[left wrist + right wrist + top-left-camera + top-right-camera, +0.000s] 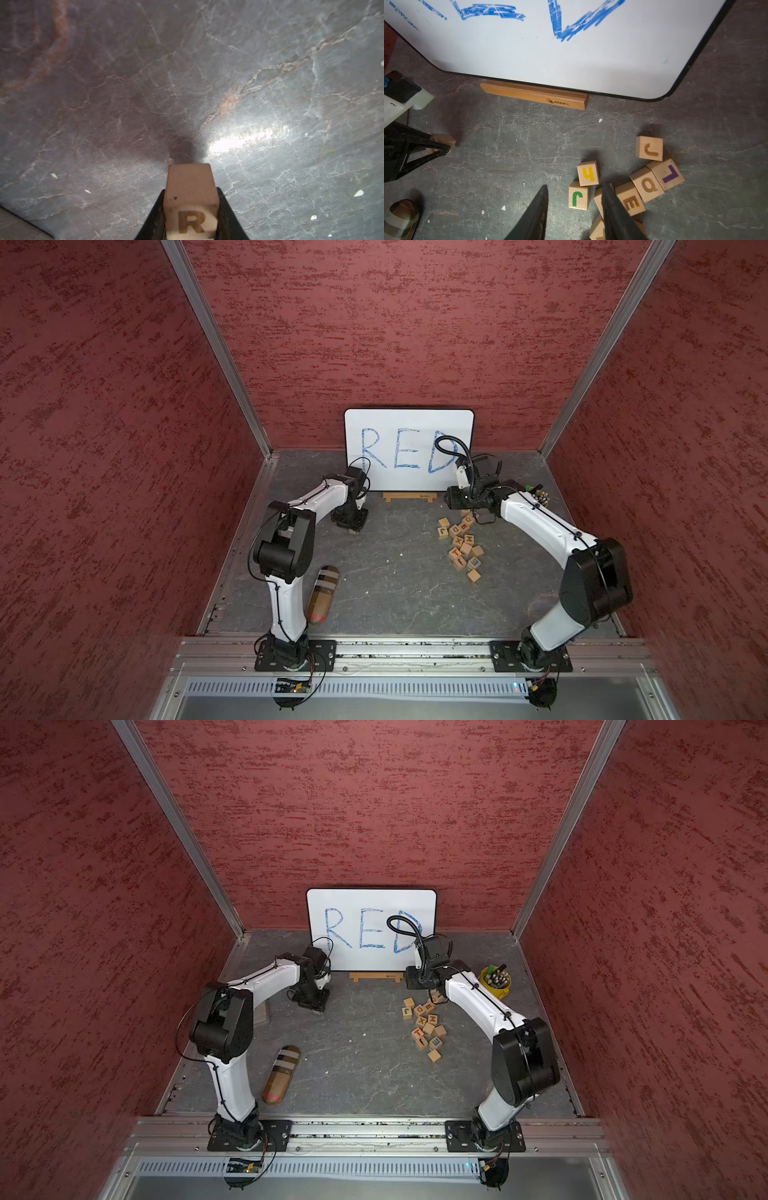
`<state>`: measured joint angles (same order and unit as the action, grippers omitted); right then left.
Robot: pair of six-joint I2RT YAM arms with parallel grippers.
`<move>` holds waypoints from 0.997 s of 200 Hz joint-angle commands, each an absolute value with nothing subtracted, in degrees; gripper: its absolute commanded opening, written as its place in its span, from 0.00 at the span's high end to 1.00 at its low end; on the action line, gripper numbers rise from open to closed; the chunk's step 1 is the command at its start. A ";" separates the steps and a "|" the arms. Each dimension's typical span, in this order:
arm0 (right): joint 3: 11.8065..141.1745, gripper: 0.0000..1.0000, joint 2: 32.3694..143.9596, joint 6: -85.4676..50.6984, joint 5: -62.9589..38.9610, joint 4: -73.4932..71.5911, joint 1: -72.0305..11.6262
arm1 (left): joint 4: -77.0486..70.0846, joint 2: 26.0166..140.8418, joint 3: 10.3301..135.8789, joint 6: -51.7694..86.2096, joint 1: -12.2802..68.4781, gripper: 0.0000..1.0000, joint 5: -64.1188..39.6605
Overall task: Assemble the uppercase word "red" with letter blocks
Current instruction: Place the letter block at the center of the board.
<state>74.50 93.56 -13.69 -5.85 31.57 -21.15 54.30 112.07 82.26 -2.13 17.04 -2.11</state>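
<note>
Standing at the back, the whiteboard spells RED as the model. Before its R end, the left gripper pinches the R block, probably to start the word. Before its D end, the right gripper hovers half-open and empty over loose letter blocks, beside the E block.

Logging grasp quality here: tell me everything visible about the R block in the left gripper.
The R block is a small light-wood cube, a brown capital R on the face toward the wrist camera and a dark speck on the adjoining plain face. The left gripper is shut on it, black jaws pressing two opposite sides. It hangs low over the grey veined table; whether it touches is unclear.
</note>
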 commanded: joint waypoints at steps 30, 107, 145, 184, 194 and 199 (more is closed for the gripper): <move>73.65 0.56 93.47 -13.35 -6.44 30.30 -20.65 | 53.09 110.74 80.16 -0.82 16.18 0.98 -4.92; 72.71 0.56 93.21 -13.73 -6.33 30.08 -20.57 | 51.90 111.18 78.33 -1.01 16.08 0.90 -5.14; 71.98 0.55 93.03 -13.88 -6.28 29.71 -20.39 | 51.59 111.05 77.94 -1.31 16.08 0.83 -4.50; 71.63 0.55 92.82 -13.85 -6.33 29.36 -20.13 | 51.24 110.09 77.22 -1.50 16.25 0.65 -4.34; 71.55 0.55 92.89 -13.65 -6.43 29.36 -20.07 | 51.19 109.77 77.17 -1.58 16.41 0.60 -4.22; 71.54 0.55 92.90 -13.79 -6.48 29.27 -20.09 | 51.15 109.67 77.17 -1.58 16.50 0.55 -4.07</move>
<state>72.12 93.56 -13.52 -6.02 31.00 -20.67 51.94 111.79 78.02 -1.80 16.36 -4.38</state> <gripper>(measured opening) 0.452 0.398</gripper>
